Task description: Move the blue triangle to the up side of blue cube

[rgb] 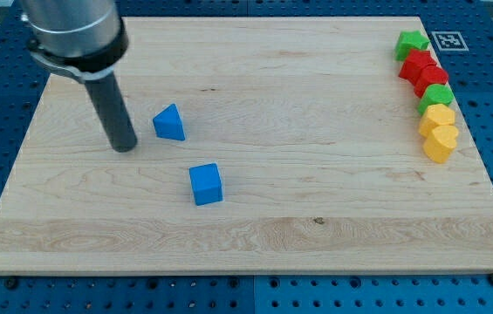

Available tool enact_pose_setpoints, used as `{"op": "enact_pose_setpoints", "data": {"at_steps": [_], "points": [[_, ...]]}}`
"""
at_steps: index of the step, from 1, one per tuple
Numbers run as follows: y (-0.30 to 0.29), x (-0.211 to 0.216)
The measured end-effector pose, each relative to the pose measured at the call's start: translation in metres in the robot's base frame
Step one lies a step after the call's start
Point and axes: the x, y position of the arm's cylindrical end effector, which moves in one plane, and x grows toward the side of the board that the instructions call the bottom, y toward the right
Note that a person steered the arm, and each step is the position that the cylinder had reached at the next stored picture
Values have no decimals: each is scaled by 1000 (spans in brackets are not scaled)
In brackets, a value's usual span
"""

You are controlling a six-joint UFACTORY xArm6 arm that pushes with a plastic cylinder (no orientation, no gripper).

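Note:
The blue triangle (169,123) lies on the wooden board (246,235), left of the middle. The blue cube (205,184) sits below it and a little to the view's right, a short gap apart. My tip (124,147) rests on the board just to the view's left of the blue triangle, slightly lower than it, not touching it. The dark rod rises from the tip up to the grey arm body at the view's top left.
At the view's right edge a column of blocks stands close together: a green star (412,42), a red star (418,64), a red block (431,79), a green block (436,95), a yellow block (439,116) and a yellow heart (439,141).

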Motion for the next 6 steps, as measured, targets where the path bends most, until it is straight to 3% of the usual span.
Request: {"op": "enact_pose_setpoints", "data": {"at_steps": [1,3,6], "points": [[6,-24],[72,-20],[71,-24]]}}
